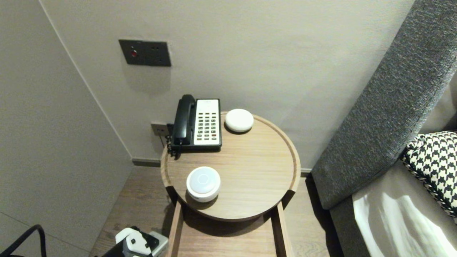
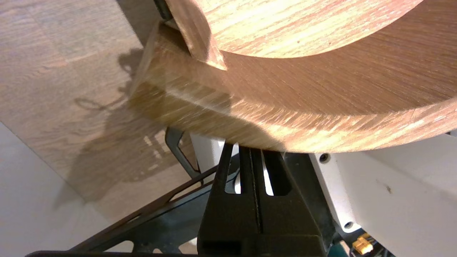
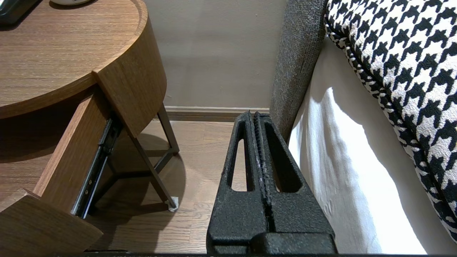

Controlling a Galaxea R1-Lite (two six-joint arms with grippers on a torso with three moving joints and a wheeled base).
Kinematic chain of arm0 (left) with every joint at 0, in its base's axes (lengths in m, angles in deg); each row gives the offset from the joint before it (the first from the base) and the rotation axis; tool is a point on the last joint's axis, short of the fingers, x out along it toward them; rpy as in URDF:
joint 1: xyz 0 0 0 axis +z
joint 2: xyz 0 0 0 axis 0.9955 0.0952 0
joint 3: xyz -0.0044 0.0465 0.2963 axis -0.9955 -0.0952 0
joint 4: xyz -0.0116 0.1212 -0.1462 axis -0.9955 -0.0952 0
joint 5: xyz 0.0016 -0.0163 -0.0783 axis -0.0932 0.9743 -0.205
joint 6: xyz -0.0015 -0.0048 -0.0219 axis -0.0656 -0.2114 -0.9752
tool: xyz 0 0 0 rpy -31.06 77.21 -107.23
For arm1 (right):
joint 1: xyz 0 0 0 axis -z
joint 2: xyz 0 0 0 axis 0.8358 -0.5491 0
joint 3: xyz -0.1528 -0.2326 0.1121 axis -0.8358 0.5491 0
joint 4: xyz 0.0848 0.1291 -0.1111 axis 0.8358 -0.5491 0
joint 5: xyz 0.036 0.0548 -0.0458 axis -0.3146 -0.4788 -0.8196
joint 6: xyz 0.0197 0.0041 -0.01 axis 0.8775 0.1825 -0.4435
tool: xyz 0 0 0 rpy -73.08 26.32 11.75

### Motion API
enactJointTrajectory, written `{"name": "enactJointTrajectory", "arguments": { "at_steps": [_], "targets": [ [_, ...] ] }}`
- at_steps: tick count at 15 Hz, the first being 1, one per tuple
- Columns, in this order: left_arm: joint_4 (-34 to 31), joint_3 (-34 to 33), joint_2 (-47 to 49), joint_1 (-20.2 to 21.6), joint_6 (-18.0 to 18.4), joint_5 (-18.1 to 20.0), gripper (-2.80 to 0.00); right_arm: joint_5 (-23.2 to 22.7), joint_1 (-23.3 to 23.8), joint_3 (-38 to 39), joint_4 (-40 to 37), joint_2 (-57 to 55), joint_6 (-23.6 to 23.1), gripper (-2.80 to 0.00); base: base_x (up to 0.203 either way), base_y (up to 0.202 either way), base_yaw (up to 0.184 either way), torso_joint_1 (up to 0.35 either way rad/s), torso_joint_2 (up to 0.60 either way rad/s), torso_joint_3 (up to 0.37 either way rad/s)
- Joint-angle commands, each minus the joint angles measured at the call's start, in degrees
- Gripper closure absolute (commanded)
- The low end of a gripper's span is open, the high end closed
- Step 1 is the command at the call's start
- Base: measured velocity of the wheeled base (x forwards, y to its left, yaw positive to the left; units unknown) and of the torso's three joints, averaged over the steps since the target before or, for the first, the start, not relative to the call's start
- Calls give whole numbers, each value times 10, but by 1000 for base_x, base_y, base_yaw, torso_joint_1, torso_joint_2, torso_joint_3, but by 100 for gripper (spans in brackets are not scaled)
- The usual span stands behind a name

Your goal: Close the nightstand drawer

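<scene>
Seeing drawer pulled well out from under round side table. Reckon pull-out done, push back in not yet done. Finding left gripper pinched shut, holding nothing, tips right at the drawer's curved front; can't confirm contact. Noting right gripper parked low beside the bed, fingers also pressed together, empty. Warm wood grain throughout, thick curved front, raised rim on top. Up there: glossy black-and-white telephone, domed white puck, flat-topped white puck.

Drawer: matt wood grain, smooth-ish.
</scene>
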Motion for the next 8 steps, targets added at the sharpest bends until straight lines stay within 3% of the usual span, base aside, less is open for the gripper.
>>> {"name": "enactJointTrajectory", "arguments": {
  "at_steps": [1,8],
  "targets": [
    [1,13,14,7,-2,-2,0,0,0,23,0,-1,0,0,0,0,0,0,0,0],
    [1,71,37,66,5,-2,0,0,0,23,1,-1,0,0,0,0,0,0,0,0]
  ]
}}
